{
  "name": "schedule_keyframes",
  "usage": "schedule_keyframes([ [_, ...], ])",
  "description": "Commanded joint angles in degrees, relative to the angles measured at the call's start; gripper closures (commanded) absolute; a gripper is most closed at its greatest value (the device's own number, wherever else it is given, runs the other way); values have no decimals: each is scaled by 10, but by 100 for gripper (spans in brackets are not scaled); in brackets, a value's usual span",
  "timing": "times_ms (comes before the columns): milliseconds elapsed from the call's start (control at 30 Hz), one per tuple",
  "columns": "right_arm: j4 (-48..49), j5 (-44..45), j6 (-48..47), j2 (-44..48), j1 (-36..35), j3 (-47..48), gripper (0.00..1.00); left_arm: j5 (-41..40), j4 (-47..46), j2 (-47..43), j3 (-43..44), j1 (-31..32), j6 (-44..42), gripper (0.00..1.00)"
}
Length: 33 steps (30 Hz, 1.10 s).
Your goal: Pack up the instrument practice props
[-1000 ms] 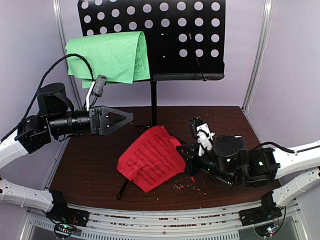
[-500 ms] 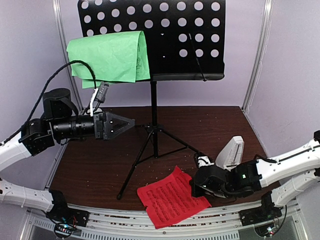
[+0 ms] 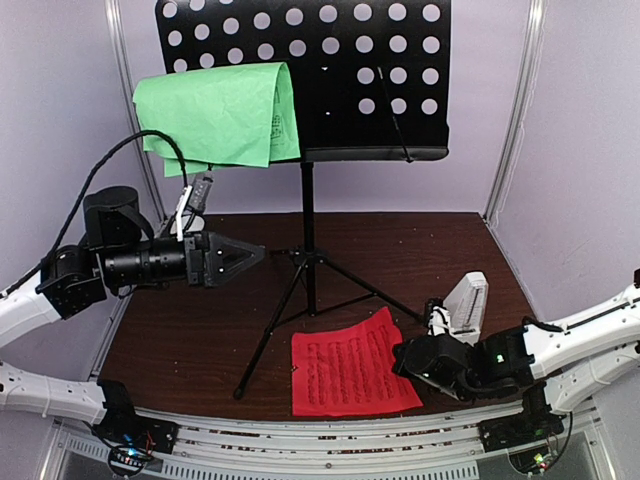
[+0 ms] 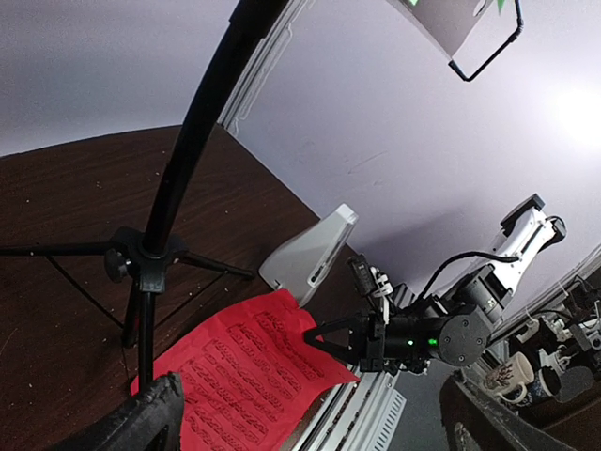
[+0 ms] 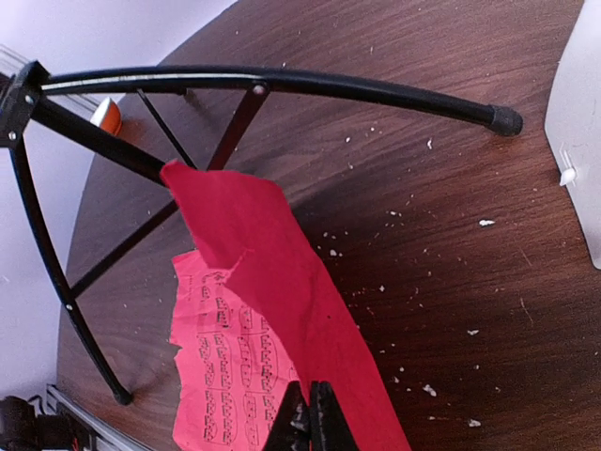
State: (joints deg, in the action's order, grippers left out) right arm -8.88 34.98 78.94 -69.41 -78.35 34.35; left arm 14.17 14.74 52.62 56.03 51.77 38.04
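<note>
The red sheet-music page (image 3: 350, 375) lies on the near part of the tabletop (image 3: 440, 250), a little right of centre and between two of the tripod feet of the music stand (image 3: 308, 230). Most of the page lies flat with its printed side up. Its right edge rises off the wood into the right claw (image 3: 402, 357), which is clenched on that edge. The right wrist view shows the two fingertips pressed together with red paper running up between them, and the sheet folding over itself on the way. The claw sits low over the near right of the tabletop and points left, towards the page.

The metronome (image 3: 466, 305) stands just beyond the right claw, a little to its right, and apart from the page. White specks are scattered over the wood around it.

The stand's pole rises from the middle of the tabletop to its perforated black desk at the far side. The green sheet-music page (image 3: 215, 115) is draped over the left part of that desk. The left claw (image 3: 258, 254) hovers over the left of the tabletop, lower than the green page. It points right at the pole and stops short of it. It is released: its fingers (image 4: 141, 423) stand wide apart with nothing between them. In the right wrist view a sliver of an orange-and-white bowl (image 5: 108, 115) shows beyond a tripod leg.
</note>
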Motion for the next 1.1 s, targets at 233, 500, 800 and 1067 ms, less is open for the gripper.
schedule_keyframes([
  [233,45,90,71,-39,12,25,100,-2,-22,-32,-16,-25,-7,2],
  [500,19,101,67,-18,14,30,63,83,-98,-53,-23,-39,4,2],
  [800,18,118,11,98,14,-6,34,68,-123,-99,2,-41,23,3],
  [1067,39,122,-41,127,14,-7,29,-19,-118,-123,32,-43,26,3],
])
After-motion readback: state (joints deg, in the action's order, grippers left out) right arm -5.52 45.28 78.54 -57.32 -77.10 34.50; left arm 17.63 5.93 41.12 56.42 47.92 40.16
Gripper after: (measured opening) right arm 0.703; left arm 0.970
